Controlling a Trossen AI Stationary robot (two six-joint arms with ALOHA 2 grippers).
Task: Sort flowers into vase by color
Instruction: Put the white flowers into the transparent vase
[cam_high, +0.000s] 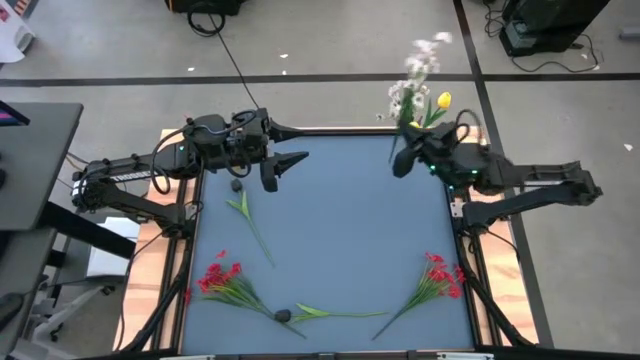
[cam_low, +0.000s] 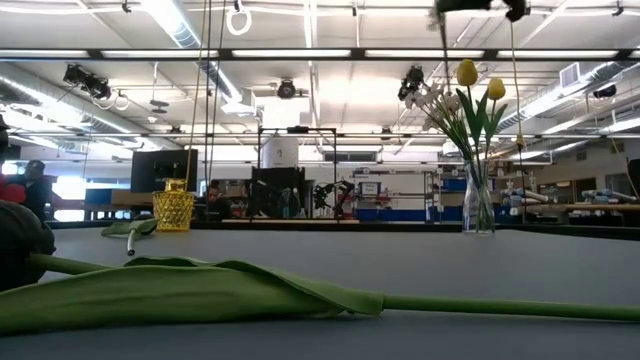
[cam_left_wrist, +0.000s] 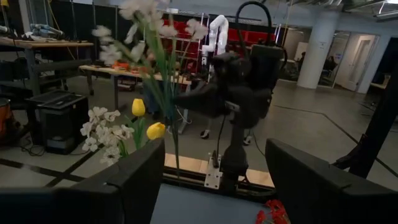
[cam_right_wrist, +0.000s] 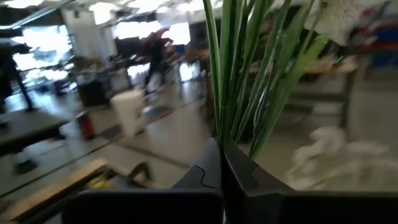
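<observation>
My right gripper (cam_high: 403, 158) hovers by the table's far right corner, shut on a white-blossomed spray (cam_high: 424, 58) that rises above it. Close by stands a clear glass vase (cam_low: 478, 205) with yellow tulips (cam_low: 468, 73) and white blossoms (cam_high: 404, 96) in it. My left gripper (cam_high: 282, 168) is open and empty above the far left part of the table. Two red clusters (cam_high: 220, 277) (cam_high: 441, 274), a dark bloom with a long leaf (cam_high: 284, 315) and a dark-headed stem (cam_high: 248, 212) lie flat on the table. A yellow vase (cam_low: 173, 207) stands far left. My right gripper (cam_right_wrist: 221, 155) pinches the white spray's green stems (cam_right_wrist: 231, 118) low down, between its two fingers. The stems run upward out of the fingers to the white blossoms (cam_right_wrist: 341, 17). The spray is lifted clear of the table and stands roughly upright, as the left wrist view (cam_left_wrist: 175, 102) also shows.
The table's blue mat (cam_high: 340, 230) is bare through its middle; the lying flowers keep to the near corners and the left side. A raised black frame (cam_high: 170, 250) edges the mat. In the low view the leaf (cam_low: 190, 290) fills the foreground.
</observation>
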